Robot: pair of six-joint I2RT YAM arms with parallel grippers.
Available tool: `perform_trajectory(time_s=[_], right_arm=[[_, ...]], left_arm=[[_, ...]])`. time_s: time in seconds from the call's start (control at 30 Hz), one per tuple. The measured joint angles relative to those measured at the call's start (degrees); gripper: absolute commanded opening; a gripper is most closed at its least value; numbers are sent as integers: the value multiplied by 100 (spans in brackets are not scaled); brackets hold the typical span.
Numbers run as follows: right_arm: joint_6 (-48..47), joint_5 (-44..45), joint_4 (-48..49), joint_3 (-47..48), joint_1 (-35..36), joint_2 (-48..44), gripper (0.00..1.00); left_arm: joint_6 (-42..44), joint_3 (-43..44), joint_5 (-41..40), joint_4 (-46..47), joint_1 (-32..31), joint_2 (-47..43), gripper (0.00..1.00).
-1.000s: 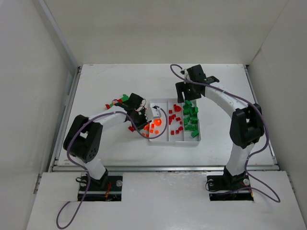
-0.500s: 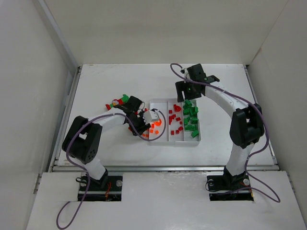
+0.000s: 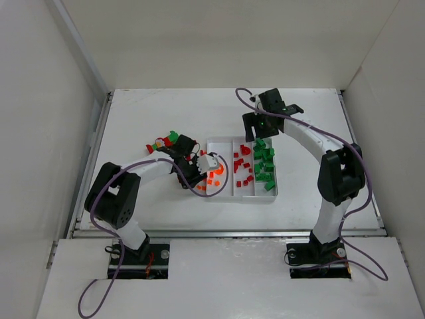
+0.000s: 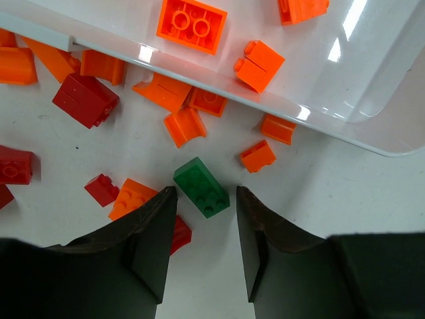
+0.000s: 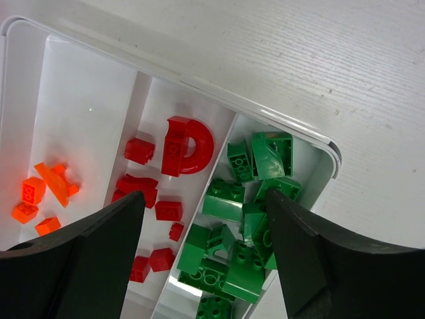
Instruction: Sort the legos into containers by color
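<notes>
The white tray holds orange legos in its left container, red ones in the middle and green ones on the right. My left gripper is low over loose bricks by the tray's left wall. It is open and empty, with a green brick lying on the table at its fingertips. Red and orange bricks lie around it. My right gripper hangs wide open and empty above the green pile, beside a red arch.
A small cluster of red and green bricks lies on the table farther left of the tray. Raised rails border the white table on the left and right, and tall white walls surround it.
My left gripper has opened from shut and drawn back a little to the left, still low over the loose bricks. The right arm has not moved.
</notes>
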Motion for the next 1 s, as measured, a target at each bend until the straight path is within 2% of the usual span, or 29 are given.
perform_trajectory(time_s=[0.1, 0.23, 0.27, 0.33, 0.77, 0.83, 0.9, 1.0], right_arm=[[-2, 0, 0, 0, 0, 0, 79], [-2, 0, -2, 0, 0, 0, 79], [-2, 0, -2, 0, 0, 0, 79], [-2, 0, -2, 0, 0, 0, 79], [-70, 7, -101, 155, 0, -37, 79], [-101, 7, -101, 160, 0, -107, 79], [-127, -2, -87, 160, 0, -221, 85], [-153, -114, -2, 131, -2, -490, 87]], left_arm=[[9, -26, -22, 66, 0, 0, 33], [28, -44, -24, 162, 0, 0, 19], [35, -48, -24, 186, -2, 0, 10], [39, -52, -17, 229, -9, 0, 0], [4, -111, -87, 350, 13, -79, 0], [-24, -166, -138, 341, 92, -232, 0], [-44, -227, -192, 341, 160, -511, 0], [-59, -282, -240, 378, 221, -1051, 0]])
